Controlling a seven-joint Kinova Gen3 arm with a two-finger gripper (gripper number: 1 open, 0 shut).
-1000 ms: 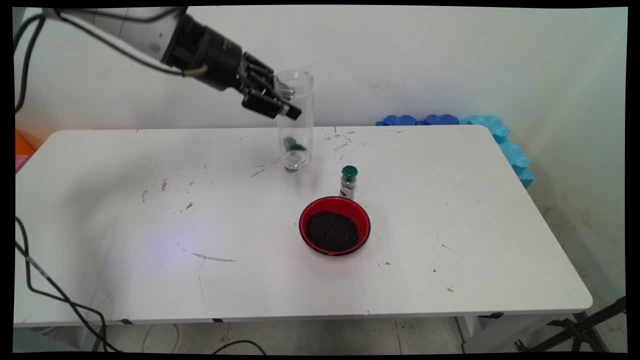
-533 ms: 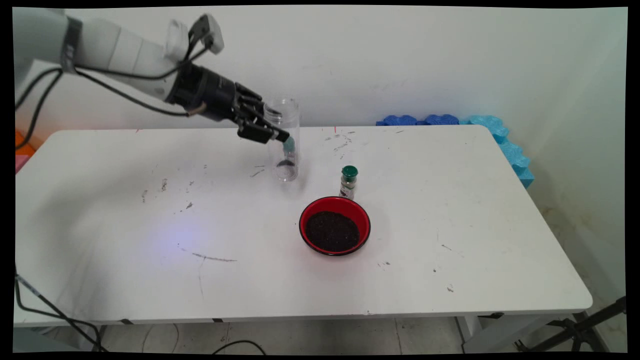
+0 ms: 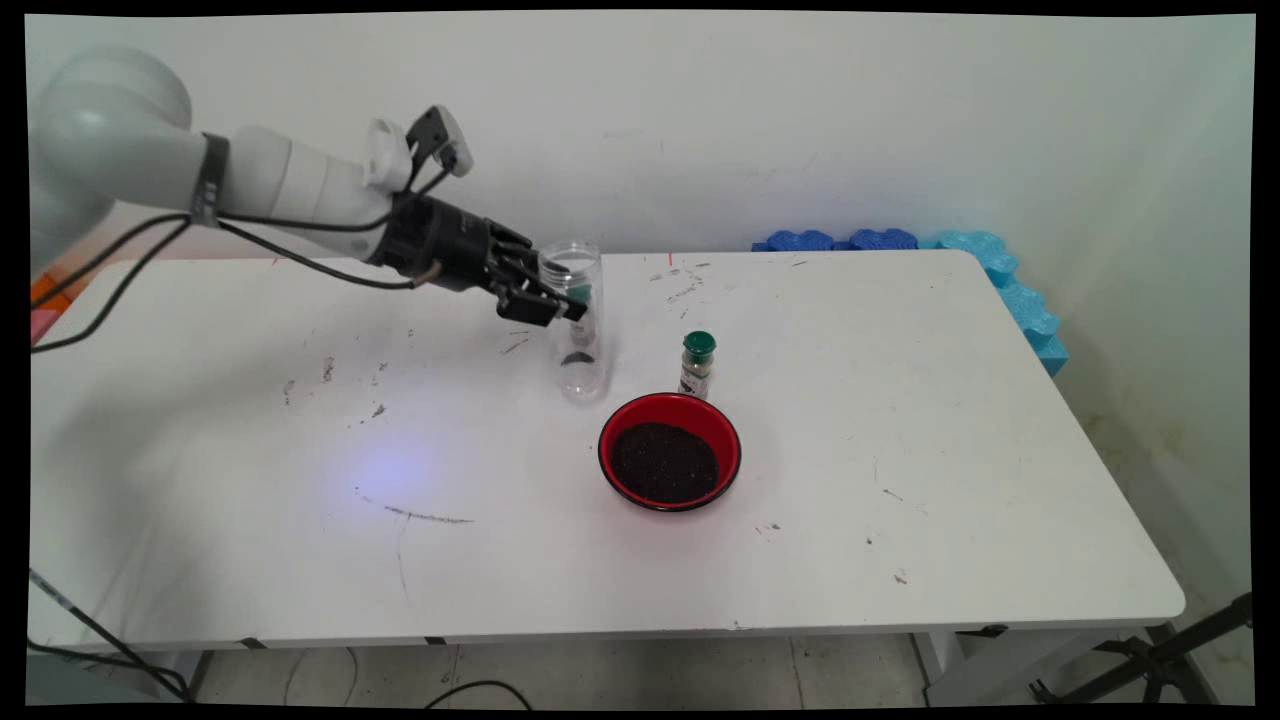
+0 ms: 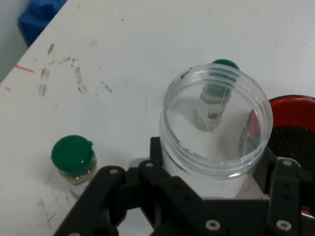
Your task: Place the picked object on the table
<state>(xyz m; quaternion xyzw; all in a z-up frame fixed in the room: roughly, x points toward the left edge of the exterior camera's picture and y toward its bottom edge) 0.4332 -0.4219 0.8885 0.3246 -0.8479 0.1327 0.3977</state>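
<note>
A clear plastic jar (image 3: 577, 320), open at the top and upright, is clamped near its rim between the two fingers of the black gripper (image 3: 548, 300), which reaches in from the left on the white arm (image 3: 250, 190) with black cables (image 3: 150, 250) hanging from it. The jar sits over the back middle of the white table (image 3: 900, 450); whether its base touches the tabletop cannot be told. In the hand view, the jar's round mouth (image 4: 216, 118) fills the space between the black linkage bars, and something small with a green top shows through its clear wall, though it is unclear whether this lies inside or behind the jar. Just to the right of the jar on the table stands a small spice bottle with a green cap (image 3: 697, 364), upright. Directly in front of that bottle sits a red bowl (image 3: 669, 451) filled with dark granules (image 3: 664, 463). At the far right corner, blue foam pieces (image 3: 900, 240) lie against the wall.
</note>
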